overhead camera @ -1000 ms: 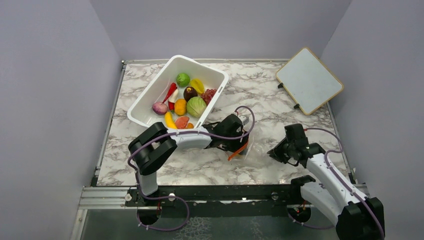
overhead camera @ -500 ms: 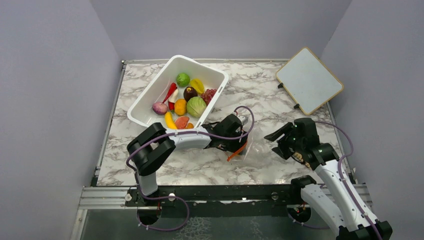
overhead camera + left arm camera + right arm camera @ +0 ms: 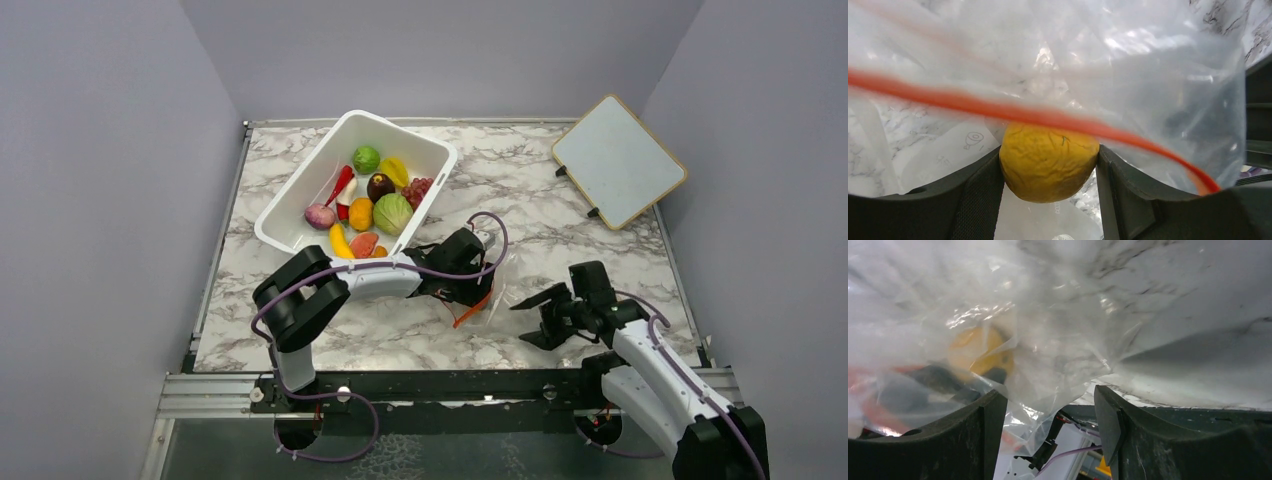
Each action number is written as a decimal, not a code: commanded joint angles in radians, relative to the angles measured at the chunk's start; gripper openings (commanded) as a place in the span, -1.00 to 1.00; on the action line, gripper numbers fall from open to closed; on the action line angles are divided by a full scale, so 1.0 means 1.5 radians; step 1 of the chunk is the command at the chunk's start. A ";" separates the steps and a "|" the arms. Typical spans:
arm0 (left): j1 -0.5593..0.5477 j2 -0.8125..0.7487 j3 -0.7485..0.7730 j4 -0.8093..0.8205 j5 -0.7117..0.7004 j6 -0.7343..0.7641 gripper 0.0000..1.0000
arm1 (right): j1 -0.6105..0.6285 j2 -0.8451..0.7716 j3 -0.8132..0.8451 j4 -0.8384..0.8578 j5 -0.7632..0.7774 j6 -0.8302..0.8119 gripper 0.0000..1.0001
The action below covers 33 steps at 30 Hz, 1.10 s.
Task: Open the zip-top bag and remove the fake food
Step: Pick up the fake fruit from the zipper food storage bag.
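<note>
The clear zip-top bag (image 3: 492, 292) lies on the marble table, its orange-red zip strip (image 3: 468, 308) at its near side. My left gripper (image 3: 468, 287) reaches into the bag and is shut on a round orange fake fruit (image 3: 1048, 161), with the zip strip (image 3: 1048, 118) just above it. My right gripper (image 3: 529, 319) is open at the bag's right edge. In the right wrist view a loose fold of the bag (image 3: 1043, 340) hangs between its fingers (image 3: 1050, 420), and the orange fruit (image 3: 979, 351) shows through the plastic.
A white tub (image 3: 296, 196) at the back left holds an orange, a banana, a watermelon slice, cabbage, lime, onion and grapes. A white board with a wooden frame (image 3: 618, 160) lies at the back right. The table's near rail runs just behind my arms.
My right arm lifted, then swung down and left, bringing its open gripper up to the bag's right edge. My left gripper has stayed in the bag on the orange fruit.
</note>
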 commanded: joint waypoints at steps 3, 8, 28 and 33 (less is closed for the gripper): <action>0.002 -0.026 0.005 -0.014 -0.010 0.005 -0.51 | 0.002 0.053 -0.053 0.147 -0.067 0.052 0.26; 0.002 -0.064 -0.020 0.001 -0.046 -0.001 -0.56 | 0.002 0.044 -0.063 0.124 -0.013 0.083 -0.34; 0.002 -0.104 -0.068 -0.004 -0.080 0.000 -0.63 | 0.002 -0.096 0.031 -0.056 0.223 -0.010 -0.48; 0.002 -0.102 -0.066 -0.004 -0.082 -0.001 -0.64 | 0.002 -0.077 0.122 -0.076 0.262 -0.143 -0.43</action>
